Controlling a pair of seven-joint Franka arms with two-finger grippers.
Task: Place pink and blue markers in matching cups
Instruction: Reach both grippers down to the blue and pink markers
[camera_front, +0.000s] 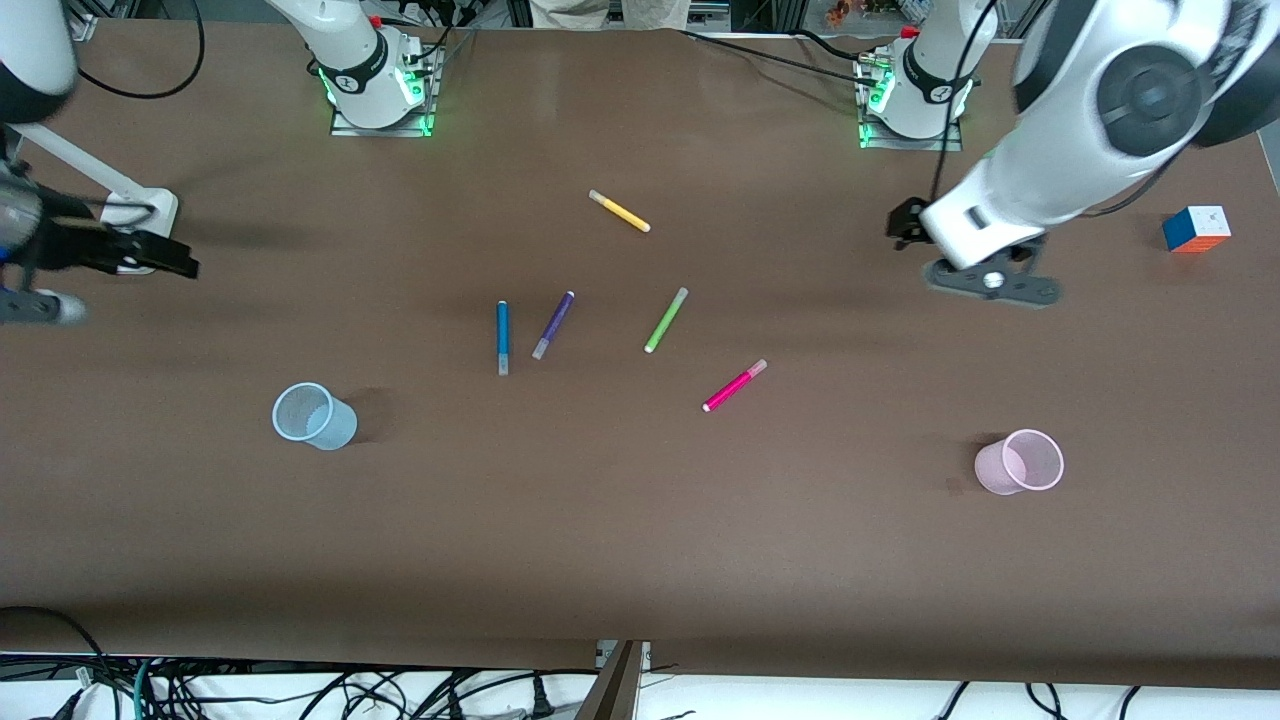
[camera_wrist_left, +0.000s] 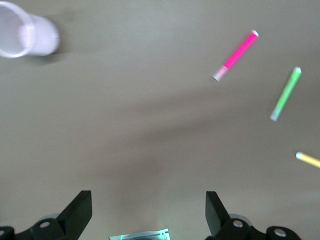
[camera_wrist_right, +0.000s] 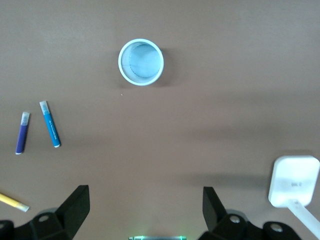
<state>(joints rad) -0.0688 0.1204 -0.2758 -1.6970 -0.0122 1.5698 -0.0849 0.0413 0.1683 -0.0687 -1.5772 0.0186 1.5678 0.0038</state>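
Observation:
The blue marker (camera_front: 502, 335) lies mid-table beside a purple pen; it also shows in the right wrist view (camera_wrist_right: 50, 124). The pink marker (camera_front: 735, 386) lies nearer the front camera, toward the left arm's end, and shows in the left wrist view (camera_wrist_left: 235, 55). The light blue cup (camera_front: 313, 416) (camera_wrist_right: 141, 62) stands upright toward the right arm's end. The light pink cup (camera_front: 1020, 461) (camera_wrist_left: 27, 36) stands toward the left arm's end. My left gripper (camera_wrist_left: 149, 210) is open and empty over bare table, above the pink cup's end. My right gripper (camera_wrist_right: 145, 207) is open and empty over the table's right-arm end.
A purple pen (camera_front: 553, 325), a lime-green pen (camera_front: 666, 320) and a yellow pen (camera_front: 619, 211) lie mid-table. A colour cube (camera_front: 1196, 229) sits at the left arm's end. A white stand foot (camera_front: 140, 205) (camera_wrist_right: 294, 181) sits by my right gripper.

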